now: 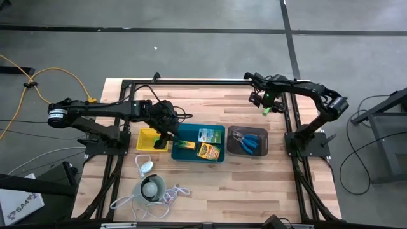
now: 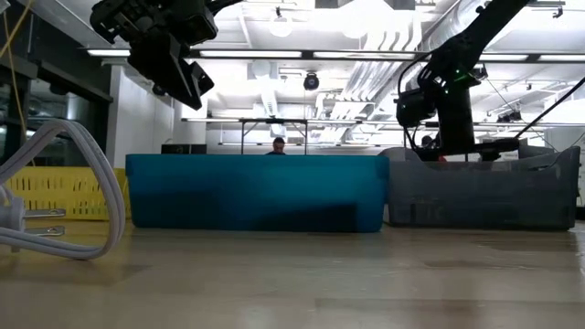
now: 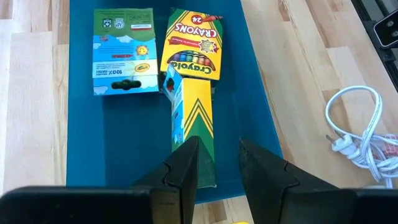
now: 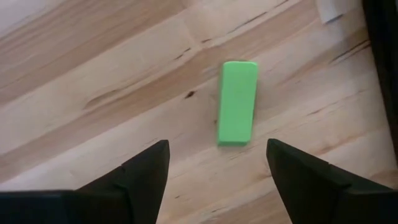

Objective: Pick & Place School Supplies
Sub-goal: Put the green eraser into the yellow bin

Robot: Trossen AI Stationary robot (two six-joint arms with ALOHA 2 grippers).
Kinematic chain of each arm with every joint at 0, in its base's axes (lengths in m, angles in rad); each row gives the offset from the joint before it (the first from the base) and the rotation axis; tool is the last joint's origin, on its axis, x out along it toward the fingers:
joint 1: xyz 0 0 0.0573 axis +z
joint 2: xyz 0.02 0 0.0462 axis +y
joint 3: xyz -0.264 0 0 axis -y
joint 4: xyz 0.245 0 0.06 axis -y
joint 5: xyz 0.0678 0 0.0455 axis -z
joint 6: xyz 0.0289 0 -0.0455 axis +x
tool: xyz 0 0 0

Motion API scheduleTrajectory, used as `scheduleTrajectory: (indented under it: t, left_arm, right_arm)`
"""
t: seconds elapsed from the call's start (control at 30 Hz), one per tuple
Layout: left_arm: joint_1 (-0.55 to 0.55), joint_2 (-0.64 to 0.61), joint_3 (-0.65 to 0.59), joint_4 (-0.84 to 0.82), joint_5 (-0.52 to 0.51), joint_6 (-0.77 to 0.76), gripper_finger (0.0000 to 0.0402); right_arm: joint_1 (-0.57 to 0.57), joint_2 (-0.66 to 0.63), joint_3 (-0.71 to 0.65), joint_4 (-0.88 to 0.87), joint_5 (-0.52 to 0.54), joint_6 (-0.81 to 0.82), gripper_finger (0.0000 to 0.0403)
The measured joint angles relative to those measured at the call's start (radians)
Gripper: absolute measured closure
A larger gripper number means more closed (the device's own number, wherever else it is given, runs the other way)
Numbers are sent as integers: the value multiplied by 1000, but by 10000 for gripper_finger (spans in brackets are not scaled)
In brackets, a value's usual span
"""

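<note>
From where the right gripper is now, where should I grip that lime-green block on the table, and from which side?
Come straight down on the lime-green block. It lies flat on the bare wooden table, long and narrow, with nothing beside it. Pinch across its narrow width at mid-length. The open right gripper hangs above it, and its fingers look set across the block's width, so no need to turn the wrist first.

Right gripper (image 4: 217, 177) hangs with fingers spread wide above the lime-green block (image 4: 237, 102), which lies alone on bare wood; approach is unobstructed on all sides. Left gripper (image 3: 219, 171) sits over the teal tray (image 3: 118, 149), where a crayon box (image 3: 194, 127) lies directly ahead between its narrowly parted fingers.
</note>
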Motion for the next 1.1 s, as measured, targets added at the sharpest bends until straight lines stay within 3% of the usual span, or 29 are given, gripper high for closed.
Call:
scheduleTrajectory:
  t: [1.1]
  left_arm:
    - [0,0,0,-3,0,-7,293]
  right_arm:
    - [-8,0,-102,145,9,44,150]
